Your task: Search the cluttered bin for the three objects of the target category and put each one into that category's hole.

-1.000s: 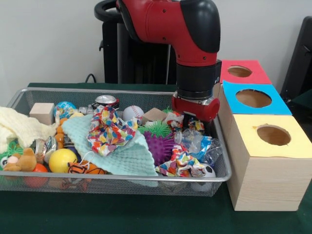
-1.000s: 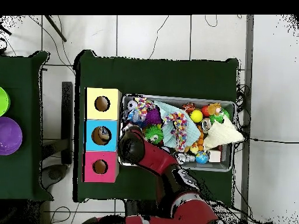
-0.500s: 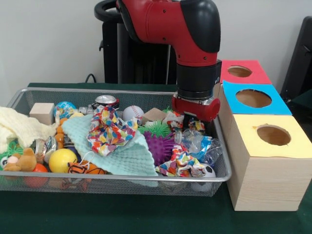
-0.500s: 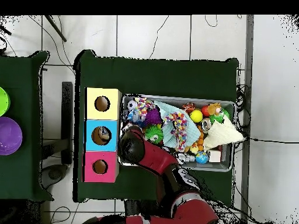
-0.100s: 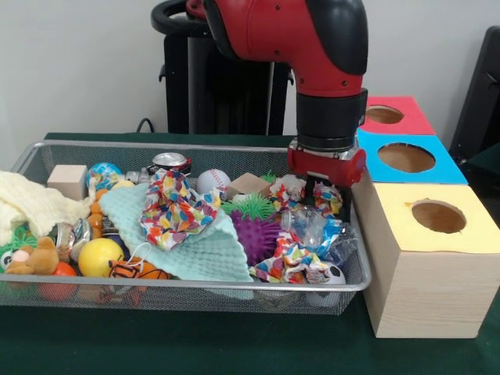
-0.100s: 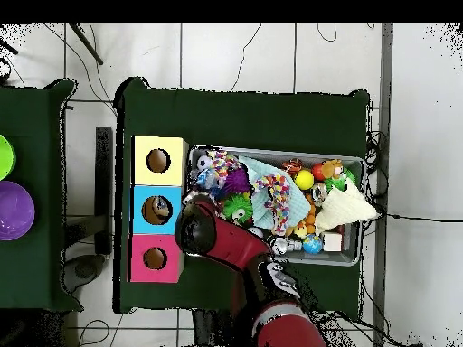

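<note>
Gripper (image 5: 322,192) low in bin (image 5: 187,148) at 3 o'clock end, beside blue hole (image 5: 406,157); tips buried among crumpled paper (image 5: 329,198), open or closed: cannot tell. Overhead, arm (image 6: 231,248) hides gripper. Target category unclear. Cloth (image 5: 191,242) covers mid-bin clutter.

The tool (image 5: 320,190) has shifted toward the boxes (image 5: 426,234), seemingly higher.

Bin (image 5: 31,156) packed (toys, cloths); holes (image 5: 406,157) unobstructed.
</note>
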